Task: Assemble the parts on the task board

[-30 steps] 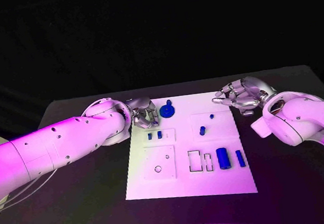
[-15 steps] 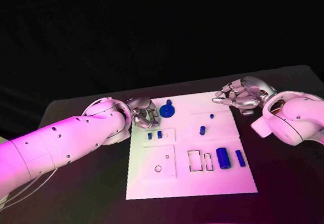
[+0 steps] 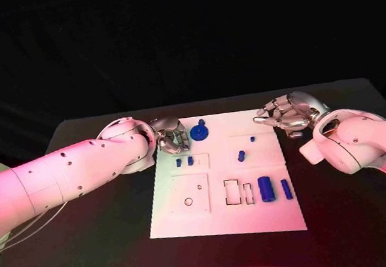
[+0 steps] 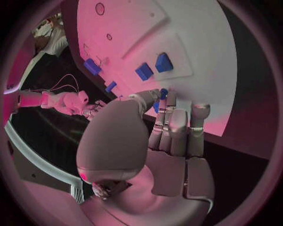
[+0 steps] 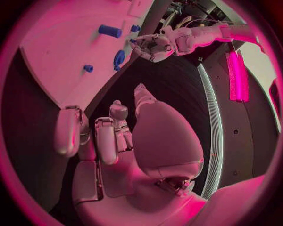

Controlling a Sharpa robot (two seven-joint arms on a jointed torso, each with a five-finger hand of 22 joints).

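The left hand (image 3: 171, 138) curls its fingers (image 4: 177, 127) loosely, grasping a small blue piece, just beside the round blue part (image 3: 199, 132). The right hand (image 3: 284, 114) hovers partly open and unladen at the white board's (image 3: 213, 220) far corner, probably awaiting its turn.

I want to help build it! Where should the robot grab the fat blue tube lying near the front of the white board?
Probably across the middle of the blue tube, fingers coming down from above on its two long sides. It lies flat on the task board, so its round ends are harder to pinch. A thinner blue bar lies close beside it, so the fingers need care there.
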